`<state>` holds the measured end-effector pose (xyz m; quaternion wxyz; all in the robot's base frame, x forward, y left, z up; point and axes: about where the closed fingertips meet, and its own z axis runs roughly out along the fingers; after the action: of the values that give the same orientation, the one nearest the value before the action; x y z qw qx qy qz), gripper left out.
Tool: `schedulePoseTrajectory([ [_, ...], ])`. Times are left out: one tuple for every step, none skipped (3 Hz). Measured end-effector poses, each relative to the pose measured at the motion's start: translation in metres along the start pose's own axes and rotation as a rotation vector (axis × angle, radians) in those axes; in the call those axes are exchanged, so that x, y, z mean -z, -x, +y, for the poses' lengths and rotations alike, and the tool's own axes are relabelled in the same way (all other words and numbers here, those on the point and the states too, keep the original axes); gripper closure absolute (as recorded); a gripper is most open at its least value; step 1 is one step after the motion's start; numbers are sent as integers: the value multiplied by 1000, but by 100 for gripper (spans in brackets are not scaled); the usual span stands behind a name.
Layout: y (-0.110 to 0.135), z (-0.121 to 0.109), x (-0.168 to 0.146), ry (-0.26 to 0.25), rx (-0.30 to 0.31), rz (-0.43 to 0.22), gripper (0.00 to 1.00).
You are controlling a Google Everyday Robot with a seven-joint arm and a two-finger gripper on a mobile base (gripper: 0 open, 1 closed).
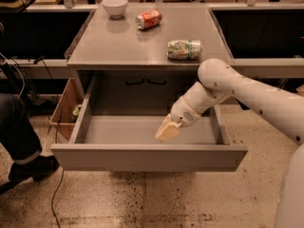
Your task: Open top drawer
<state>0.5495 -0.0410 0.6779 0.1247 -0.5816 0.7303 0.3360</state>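
Your gripper (167, 131) sits inside the open top drawer (147, 157), fingers pressed together, just behind its front panel

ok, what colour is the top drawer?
The top drawer is plain grey, camera view; gripper inside it, near its front.
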Motion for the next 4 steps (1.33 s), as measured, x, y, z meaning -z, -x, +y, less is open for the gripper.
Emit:
schedulePoseTrajectory([
  [8,23,-14,4,-47,-26,100],
  [10,31,-20,0,-70,-34,100],
  [13,38,-30,-18,-106,-40,100],
  [16,40,-36,-38,-134,-48,100],
])
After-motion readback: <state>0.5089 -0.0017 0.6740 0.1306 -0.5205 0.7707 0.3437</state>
